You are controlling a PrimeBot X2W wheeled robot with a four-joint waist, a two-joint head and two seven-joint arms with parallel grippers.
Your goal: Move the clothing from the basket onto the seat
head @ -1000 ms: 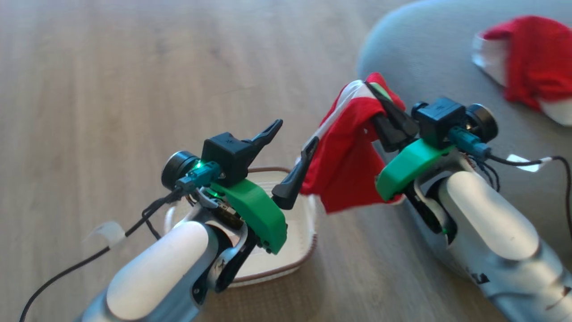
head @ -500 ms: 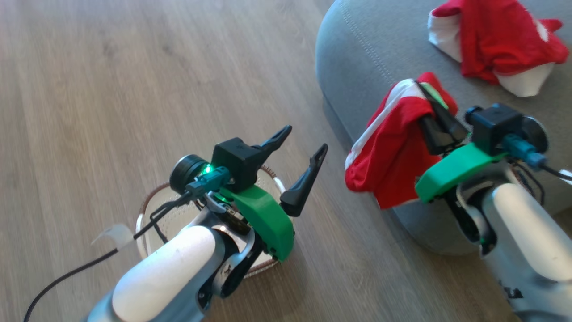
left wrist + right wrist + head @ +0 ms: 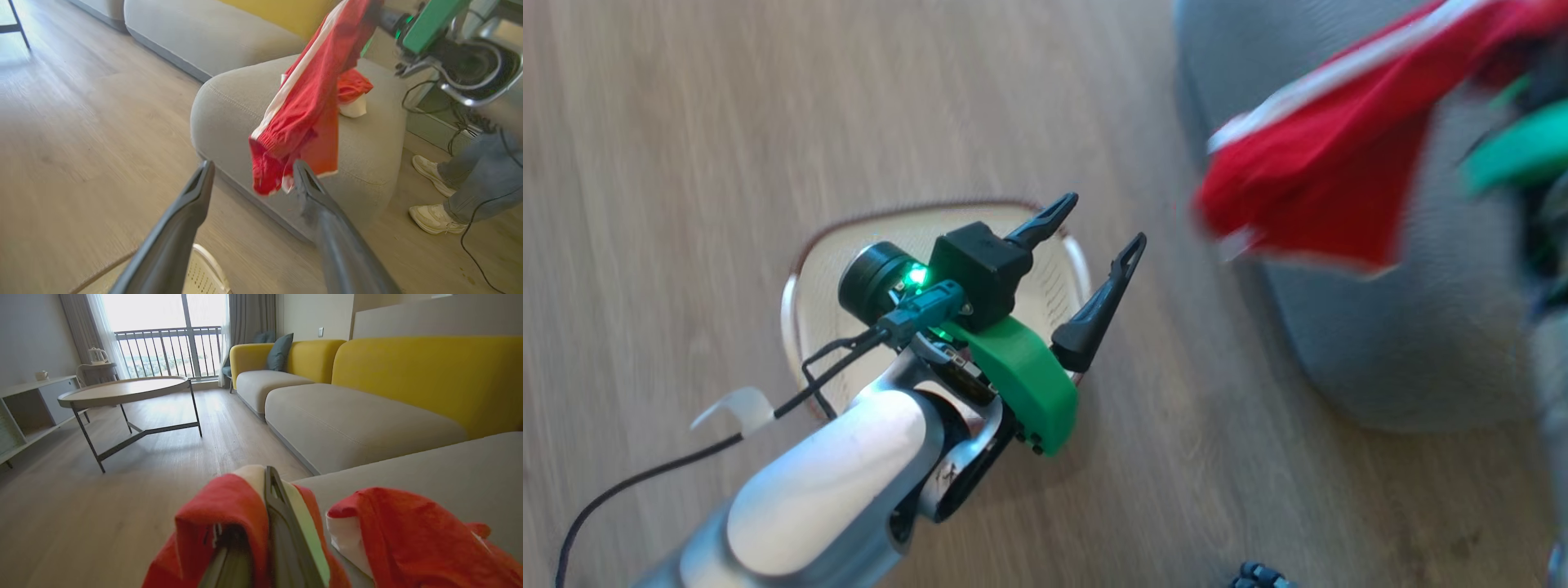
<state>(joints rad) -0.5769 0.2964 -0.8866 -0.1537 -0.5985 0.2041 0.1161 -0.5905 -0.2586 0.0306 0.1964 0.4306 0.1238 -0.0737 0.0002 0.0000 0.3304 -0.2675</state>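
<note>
Two red garments show: the spare garment (image 3: 353, 87) lies on the seat (image 3: 1380, 343), and the clothing (image 3: 302, 118) hangs lengthwise from the right end effector (image 3: 261, 506), clamped on its top, by the seat's rounded corner. The left end effector (image 3: 1101, 220), spread wide and empty, hovers over the basket (image 3: 866, 216). I'd say the right arm only needs to reach further over the cushion.

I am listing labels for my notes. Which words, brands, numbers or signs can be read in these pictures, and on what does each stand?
None: no readable text in any view.
The clothing, the basket, the seat and the left gripper carry no lettering that can be made out; the head view is blurred.
</note>
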